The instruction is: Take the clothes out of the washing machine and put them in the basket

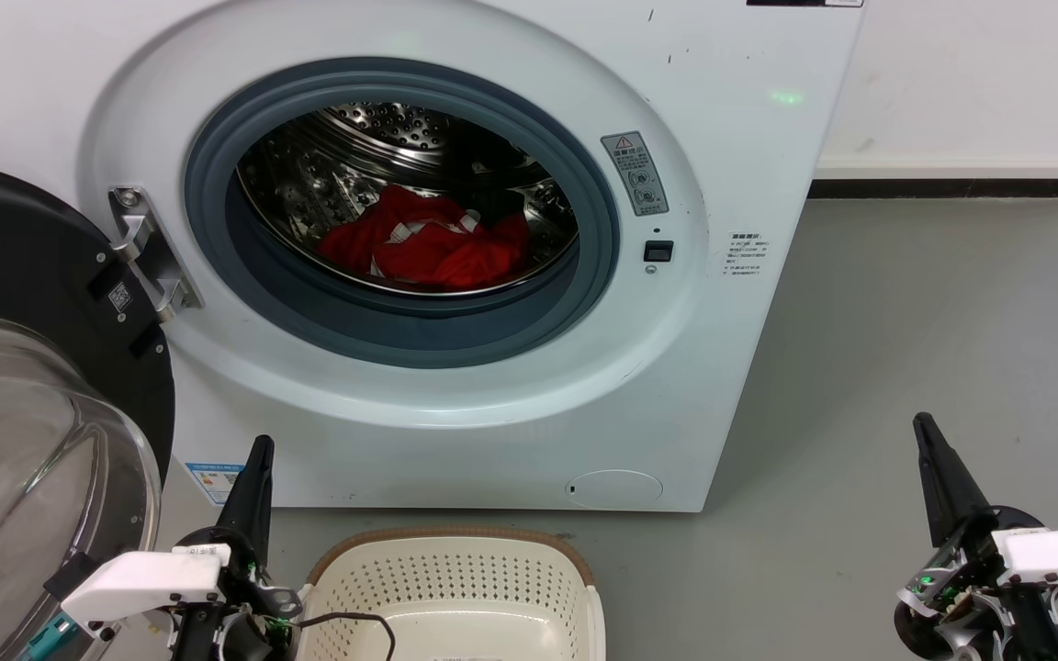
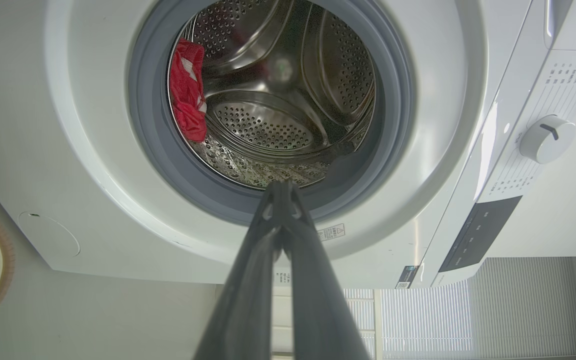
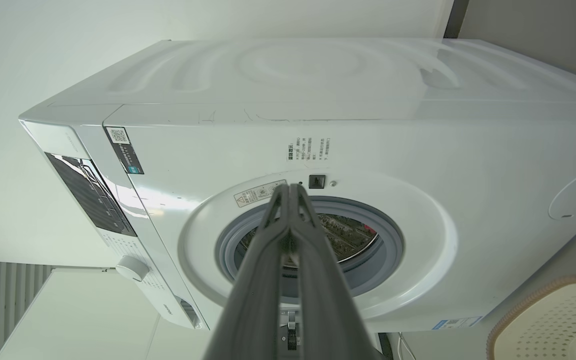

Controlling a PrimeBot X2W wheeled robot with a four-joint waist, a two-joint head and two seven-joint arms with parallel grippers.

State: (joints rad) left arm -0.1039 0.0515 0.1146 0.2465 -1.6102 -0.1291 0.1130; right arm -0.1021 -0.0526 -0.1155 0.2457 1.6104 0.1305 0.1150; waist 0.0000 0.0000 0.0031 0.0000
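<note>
**Two claws closed and empty; garment not yet retrieved**

Status: Both claws sit low in front of the washing machine [image 1: 492, 441], fingers pointing up toward it. The left claw [image 1: 261, 445] has its fingers pressed together at the tips and holds nothing. The right claw [image 1: 922, 420] is likewise closed and empty, over bare floor [image 1: 906, 321].

Location of items: The clothes [image 1: 428, 243], a red bundle with white striping, lie at the bottom of the steel drum [image 1: 382, 124]. That is well ahead of the left claw, up and to its right, beyond the grey door seal [image 1: 419, 335]. The basket [image 1: 455, 534] sits on the floor just beside the left claw, on its right, and holds no garment. The open door [image 1: 33, 459] stands close on that claw's left.

Assessment: Extraction has not begun. A claw must open, reach through the porthole and close on the fabric.

Risks noted:
- A shallow pinch on one loose fold could slip, leaving the bundle in the drum or dropping it short of the basket.
- Trailing fabric may drag over the seal lip and catch there as it comes out.
- The door's glass bowl, so near the left claw, invites a knock if that arm swings wide.
- A thin black cable [image 1: 354, 620] loops over the basket beside the left claw; a lowered garment could foul it.
- The basket looks light, so a forearm nudge could shift it.
</note>
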